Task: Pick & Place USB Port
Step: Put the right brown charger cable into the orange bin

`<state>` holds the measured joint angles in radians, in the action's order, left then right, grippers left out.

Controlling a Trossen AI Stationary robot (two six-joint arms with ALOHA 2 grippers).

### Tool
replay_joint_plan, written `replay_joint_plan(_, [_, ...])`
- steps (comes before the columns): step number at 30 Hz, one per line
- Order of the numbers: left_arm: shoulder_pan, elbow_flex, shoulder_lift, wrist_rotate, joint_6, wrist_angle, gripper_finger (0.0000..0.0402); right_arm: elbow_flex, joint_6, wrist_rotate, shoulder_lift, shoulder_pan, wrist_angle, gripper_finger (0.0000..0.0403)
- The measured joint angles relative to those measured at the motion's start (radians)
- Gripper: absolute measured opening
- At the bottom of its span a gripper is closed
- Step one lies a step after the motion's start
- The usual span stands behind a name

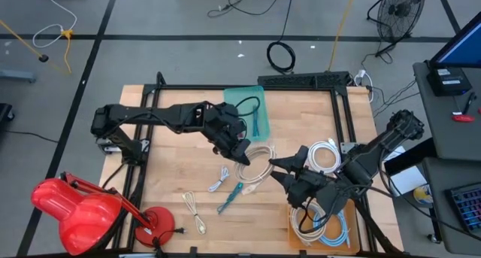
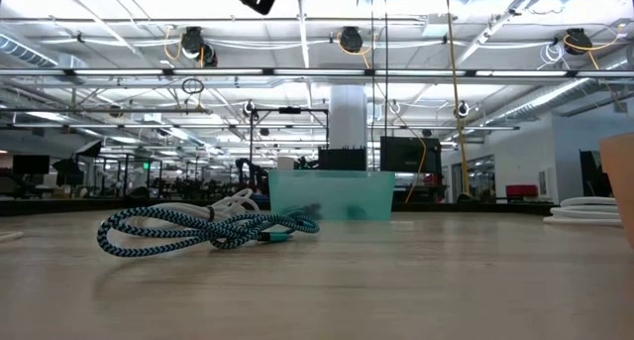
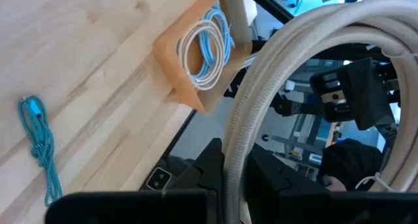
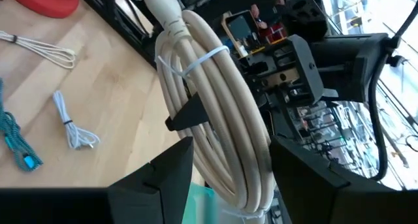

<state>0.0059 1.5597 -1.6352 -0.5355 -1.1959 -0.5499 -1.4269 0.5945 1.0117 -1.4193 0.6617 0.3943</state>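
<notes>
Beige coil (image 1: 256,165) aloft mid-bench, between both hands. Left hand (image 1: 242,154) pinched on it at coil's 10 o'clock; right hand (image 1: 275,168) wide around it at 3 o'clock, not gripping. Risk: early left release drops coil; loops may snag fingers.

Where my cameras look

From overhead I look straight down on my table (image 1: 173,175). My low camera sits at tabletop level, facing the far room. Each wrist camera looks close past my fingers; both share the beige cable coil (image 3: 261,93) and teal braided cable (image 4: 16,142)
</notes>
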Motion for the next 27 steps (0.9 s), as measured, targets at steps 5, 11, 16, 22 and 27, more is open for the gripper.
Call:
replay_joint_plan(5, [-0.014, 0.0, 0.0, 0.002, -0.017, 0.0, 0.0033, 0.0, 0.011, -0.003, 0.0, 0.0, 0.0, 0.0192])
replay_joint_plan(11, [-0.047, 0.003, -0.002, -0.022, -0.033, 0.019, 0.0033, 0.001, 0.046, 0.004, -0.003, -0.005, 0.007, 0.0192])
replay_joint_plan(16, [-0.083, 0.004, -0.027, -0.021, -0.056, 0.035, 0.0033, 0.002, 0.02, -0.001, -0.003, -0.017, 0.004, 0.0192])
replay_joint_plan(22, [-0.081, 0.004, -0.047, -0.021, -0.051, 0.039, 0.0033, 0.002, 0.013, -0.048, -0.002, -0.02, -0.001, 0.0192])
replay_joint_plan(27, [-0.058, 0.003, -0.05, -0.022, -0.042, 0.031, 0.0033, 0.002, 0.02, -0.046, -0.001, -0.02, -0.001, 0.0192])
